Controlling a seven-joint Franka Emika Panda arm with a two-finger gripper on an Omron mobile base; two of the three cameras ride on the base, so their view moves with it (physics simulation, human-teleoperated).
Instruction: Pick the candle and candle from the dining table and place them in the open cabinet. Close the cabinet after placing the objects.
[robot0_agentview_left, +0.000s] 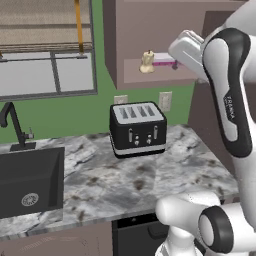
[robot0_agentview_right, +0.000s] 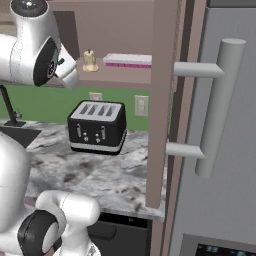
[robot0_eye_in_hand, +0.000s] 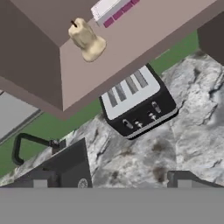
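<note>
A squat cream candle (robot0_agentview_left: 147, 62) (robot0_agentview_right: 90, 61) (robot0_eye_in_hand: 87, 40) stands upright on the shelf of the open mauve-brown cabinet (robot0_agentview_left: 150, 76) (robot0_agentview_right: 125, 75) (robot0_eye_in_hand: 131, 48). The cabinet door (robot0_agentview_right: 161, 100) hangs open, seen edge-on, with its silver bar handle (robot0_agentview_right: 220, 105) sticking out. My gripper (robot0_eye_in_hand: 112, 184) is open and empty, hovering in front of the shelf and a little away from the candle. Its two dark fingertips (robot0_eye_in_hand: 40, 183) stand wide apart. My white hand (robot0_agentview_left: 187, 49) (robot0_agentview_right: 67, 72) is raised level with the shelf. The dining table is out of view.
A white and pink box (robot0_agentview_left: 164, 61) (robot0_agentview_right: 127, 60) (robot0_eye_in_hand: 111, 8) lies on the shelf beside the candle. Below, a black toaster (robot0_agentview_left: 137, 129) (robot0_agentview_right: 97, 126) (robot0_eye_in_hand: 138, 103) sits on the marbled counter (robot0_agentview_left: 150, 175), with a black sink (robot0_agentview_left: 30, 180) and faucet (robot0_agentview_left: 14, 125) at the left.
</note>
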